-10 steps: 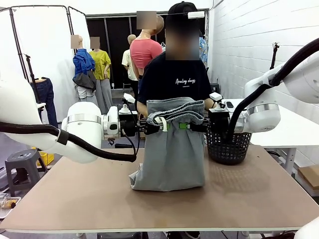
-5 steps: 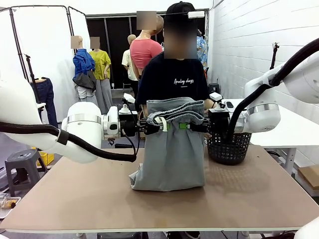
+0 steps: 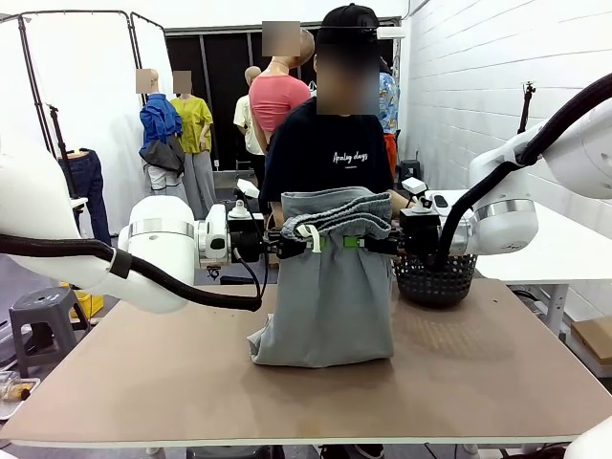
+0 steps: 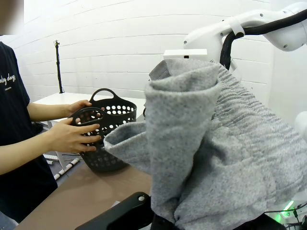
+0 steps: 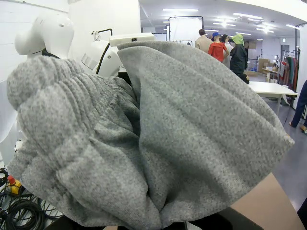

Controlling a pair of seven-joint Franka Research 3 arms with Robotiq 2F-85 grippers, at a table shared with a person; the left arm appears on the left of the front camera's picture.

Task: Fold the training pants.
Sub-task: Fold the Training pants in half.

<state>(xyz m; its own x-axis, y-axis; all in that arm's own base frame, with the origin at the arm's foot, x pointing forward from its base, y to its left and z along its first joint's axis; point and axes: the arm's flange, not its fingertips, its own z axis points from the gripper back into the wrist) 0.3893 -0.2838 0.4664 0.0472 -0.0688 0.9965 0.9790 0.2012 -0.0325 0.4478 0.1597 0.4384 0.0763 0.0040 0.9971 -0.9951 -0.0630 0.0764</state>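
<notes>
Training pants (image 3: pixel 330 287), light grey jersey, hang between your two grippers: the left gripper (image 3: pixel 287 241) and the right gripper (image 3: pixel 382 245) are each clamped together on the gathered waistband, one at either end, with the legs dropping straight below them until the lower end rests bunched on the table (image 3: pixel 497 373). Treat the cloth as soft, limp and light; it will sag and crease wherever you leave it unsupported, and the thick elastic band is your firmest hold, since the thin leg fabric would likely slide or stretch. The white drawstring (image 3: pixel 311 235) dangles just beside the left gripper and could snag. In both wrist views the jersey drapes over the fingers, so the exact bite on the band is probably deep but cannot be confirmed. Beyond the right gripper a person's hands (image 4: pixel 72 136) hold a black mesh basket (image 3: pixel 437 279). The tabletop under the grippers is matt brown board, flat, with bare room on your side for laying the fold
</notes>
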